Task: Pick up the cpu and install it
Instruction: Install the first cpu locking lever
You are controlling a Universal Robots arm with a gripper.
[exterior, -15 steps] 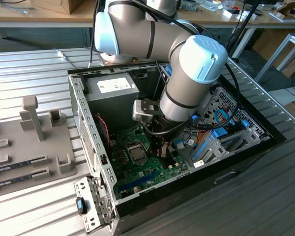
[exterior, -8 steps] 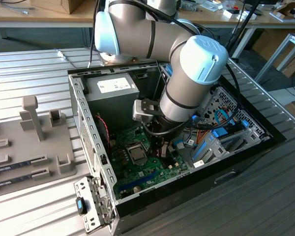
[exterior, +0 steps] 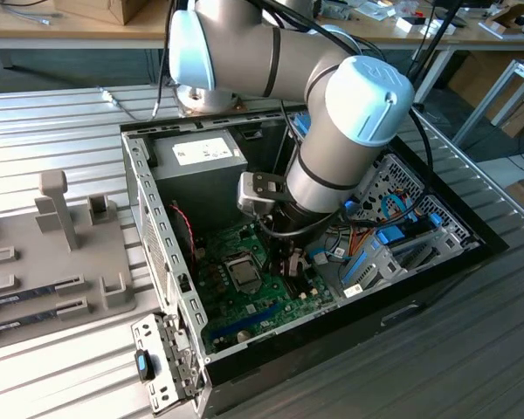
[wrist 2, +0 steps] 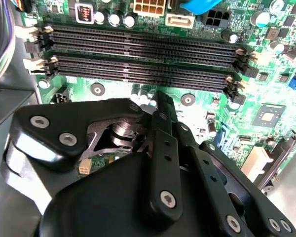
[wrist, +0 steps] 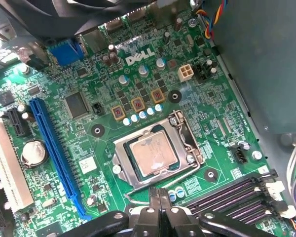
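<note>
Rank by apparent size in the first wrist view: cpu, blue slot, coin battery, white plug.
1. Blue slot, longest by far.
2. Cpu.
3. Coin battery.
4. White plug, smallest.

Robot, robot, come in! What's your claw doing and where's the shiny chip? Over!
Gripper shut, holding nothing, just above the motherboard. Cpu seated in the socket frame, beside the fingertips. Nothing in the way.

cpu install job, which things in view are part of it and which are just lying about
Part of the job:
cpu, seated in the socket frame
gripper, above the motherboard

Lying about:
empty memory slots
memory sticks on the grey rack
</note>
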